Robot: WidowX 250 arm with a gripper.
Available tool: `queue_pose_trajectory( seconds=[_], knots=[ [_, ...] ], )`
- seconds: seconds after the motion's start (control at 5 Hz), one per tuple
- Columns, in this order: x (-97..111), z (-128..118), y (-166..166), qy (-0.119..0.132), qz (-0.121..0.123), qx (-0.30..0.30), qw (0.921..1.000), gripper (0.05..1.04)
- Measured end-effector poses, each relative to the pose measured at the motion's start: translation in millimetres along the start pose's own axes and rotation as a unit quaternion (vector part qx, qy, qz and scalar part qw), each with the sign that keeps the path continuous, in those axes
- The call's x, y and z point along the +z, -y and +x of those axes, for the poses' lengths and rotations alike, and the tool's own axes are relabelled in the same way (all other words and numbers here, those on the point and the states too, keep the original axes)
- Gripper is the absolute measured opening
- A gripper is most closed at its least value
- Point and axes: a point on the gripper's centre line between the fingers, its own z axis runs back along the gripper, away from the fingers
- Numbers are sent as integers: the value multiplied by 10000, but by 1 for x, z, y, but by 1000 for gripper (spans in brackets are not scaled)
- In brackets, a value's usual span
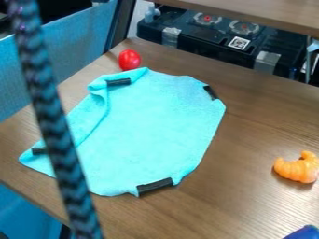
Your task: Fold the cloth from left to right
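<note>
We see one soft blue cloth (146,126) with four flat black strips (154,186) and one folded side. We can't tell if the gripper pinches.

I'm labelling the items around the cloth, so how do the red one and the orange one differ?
The red item is a smooth, rounded oval, while the orange item is curved and ridged. The red item sits close by the cloth; the orange item lies well away from it, near the right edge of the view. Both are shiny and rest on the table.
</note>
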Motion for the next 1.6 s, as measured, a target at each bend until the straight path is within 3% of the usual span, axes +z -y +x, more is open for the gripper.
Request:
queue_pose_trajectory(
  seconds=[0.2, 0.4, 0.6, 0.8, 1.0, 1.2, 1.4, 1.6],
  knots=[
    [-17, 5, 0, -109, -142, 44, 9998, 1000],
    [-48, 33, 20, 121, 122, 673, 9976, 1000],
    [-56, 68, 46, 506, 355, 1543, 9861, 1000],
    [-72, 90, 58, 856, 537, 2590, 9606, 1000],
    [-73, 120, 69, 1306, 540, 3133, 9391, 1000],
    [-77, 149, 71, 1524, 611, 3569, 9196, 1000],
    [-77, 170, 77, 1616, 1148, 3469, 9167, 1000],
    [-95, 190, 85, 1515, 1510, 3520, 9112, 1000]
  ],
)
